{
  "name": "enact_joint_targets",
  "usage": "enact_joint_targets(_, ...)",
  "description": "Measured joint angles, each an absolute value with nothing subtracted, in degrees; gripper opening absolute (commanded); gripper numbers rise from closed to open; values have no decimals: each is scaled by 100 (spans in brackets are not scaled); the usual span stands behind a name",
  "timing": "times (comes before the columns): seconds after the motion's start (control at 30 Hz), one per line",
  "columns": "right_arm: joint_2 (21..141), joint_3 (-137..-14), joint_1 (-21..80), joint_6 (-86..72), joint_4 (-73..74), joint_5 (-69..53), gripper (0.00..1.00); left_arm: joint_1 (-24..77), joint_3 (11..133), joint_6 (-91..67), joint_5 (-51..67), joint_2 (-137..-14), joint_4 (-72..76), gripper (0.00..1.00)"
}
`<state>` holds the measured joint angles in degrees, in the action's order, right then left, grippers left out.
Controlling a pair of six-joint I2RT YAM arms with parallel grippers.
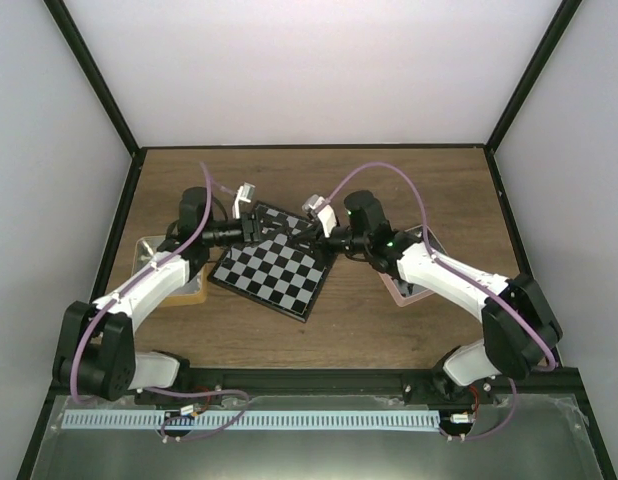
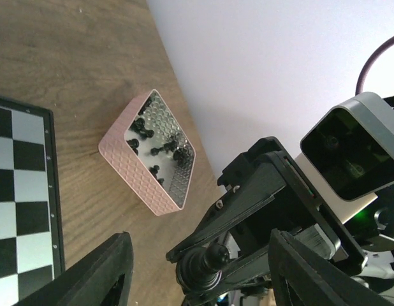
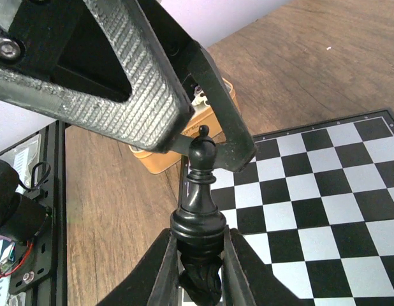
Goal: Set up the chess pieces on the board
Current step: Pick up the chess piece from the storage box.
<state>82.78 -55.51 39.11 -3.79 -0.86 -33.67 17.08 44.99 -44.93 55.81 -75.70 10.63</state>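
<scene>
The right end effector [image 3: 197,241] is clamped on the lower body of a black chess piece [image 3: 198,191], its two fingers pinching just under the broad collar while the ball-topped head stands up clear above them. The left end effector [image 2: 200,241] stands open, one ribbed pad [image 3: 139,83] and the opposite finger either side of that head; whether either touches it I cannot tell. The piece looks like a small, rigid, glossy turning: light, so it needs little force, but smooth and round enough to pivot or squirt out of a pinch on a curved part. The narrow neck above the collar seems the surest place for the left fingers, where the flare below would stop it sliding down. The board [image 3: 324,191] lies below and beyond the right end effector, and its squares in view are bare. Beyond the left end effector sits the pink tray [image 2: 130,172] of loose black pieces [image 2: 146,127]; a tan tray [image 3: 162,159] rests on the worktop [image 3: 120,191] behind the held piece.
</scene>
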Motion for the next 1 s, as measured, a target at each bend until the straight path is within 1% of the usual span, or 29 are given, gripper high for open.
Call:
enact_joint_targets(0.17, 8329, -5575, 3940, -346, -1, -3367, 8, 1708, 4499, -4534, 5728, -7651, 982, 41)
enact_joint_targets(0.27, 8399, -5629, 3979, -340, 36, -3367, 8, 1708, 4501, -4543, 5800, -7666, 967, 39)
enact_joint_targets(0.3, 8427, -5653, 3992, -338, 54, -3367, 7, 1708, 4501, -4539, 5813, -7671, 963, 37)
enact_joint_targets(0.6, 8484, -5666, 4012, -322, 134, -3341, 6, 1708, 4560, -4309, 5789, -7690, 655, 5)
enact_joint_targets(0.83, 8484, -5666, 4023, -395, 113, -3181, 6, 1704, 4762, -3883, 5583, -7679, 174, 4)
enact_joint_targets(0.9, 8484, -5660, 4025, -445, 97, -3083, 6, 1704, 4831, -3667, 5280, -7616, -78, 4)
enact_joint_targets(1.0, 8442, -5570, 4027, -609, 78, -2799, 7, 1715, 4895, -3227, 4313, -7319, -554, 4)
